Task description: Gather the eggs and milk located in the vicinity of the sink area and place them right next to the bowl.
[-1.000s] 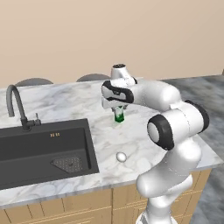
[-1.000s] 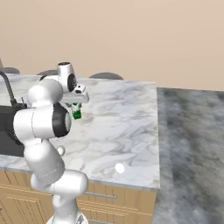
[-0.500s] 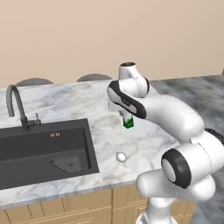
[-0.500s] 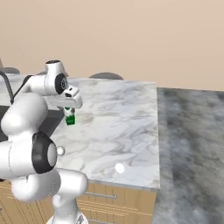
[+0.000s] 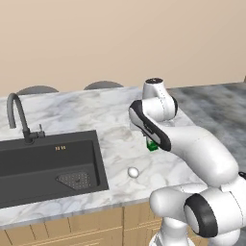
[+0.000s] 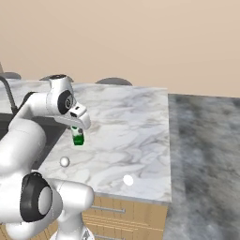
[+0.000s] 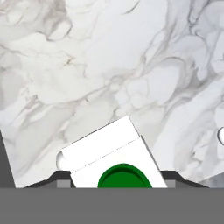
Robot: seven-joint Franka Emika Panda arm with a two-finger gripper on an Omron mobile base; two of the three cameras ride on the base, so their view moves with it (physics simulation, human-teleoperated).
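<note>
The milk carton (image 7: 111,159) is clamped in the end effector (image 6: 78,133) above the counter (image 6: 136,122), so the next move should carry it toward the bowl.

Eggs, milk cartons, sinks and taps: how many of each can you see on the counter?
Eggs: 2, one near the sink, one near the counter's front edge
Milk carton: 1, held in the pincer
Sink: 1
Tap: 1
Total: 5
</note>
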